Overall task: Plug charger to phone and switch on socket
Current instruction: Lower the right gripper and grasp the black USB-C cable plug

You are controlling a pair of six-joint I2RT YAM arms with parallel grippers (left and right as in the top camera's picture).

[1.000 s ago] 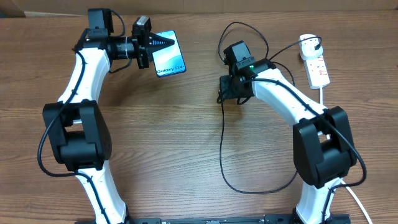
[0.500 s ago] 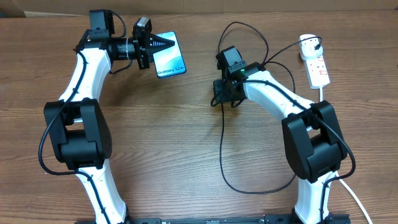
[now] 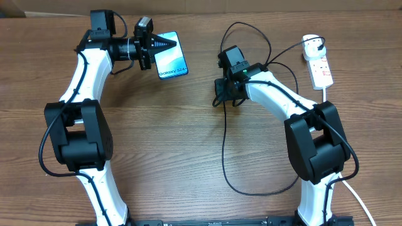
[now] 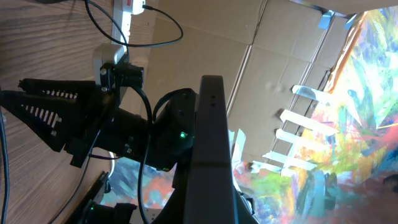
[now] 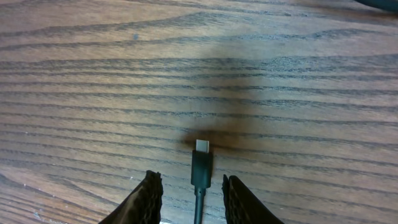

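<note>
Wooden tabletop (image 3: 188, 144) carries the charger tip (image 5: 201, 167), now straddled by the right claw (image 5: 191, 180), which has slid left and narrowed without touching, ready to pinch; the left claw (image 3: 167, 43) clamps the phone (image 3: 172, 58).

The phone (image 3: 172, 64) screen fades from light blue to white, with dark lettering; the charger (image 5: 201, 171) is black with a silvery tip; the socket (image 3: 321, 70) is white with red marks; the table (image 3: 188, 138) is brown, dark-grained wood

One slim rectangular blue-white smartphone (image 3: 172, 63); one long thin black charger cable (image 3: 224, 144); one white elongated power strip (image 3: 321, 72); two black-and-white robot arms (image 3: 88, 69) (image 3: 282, 100).
</note>
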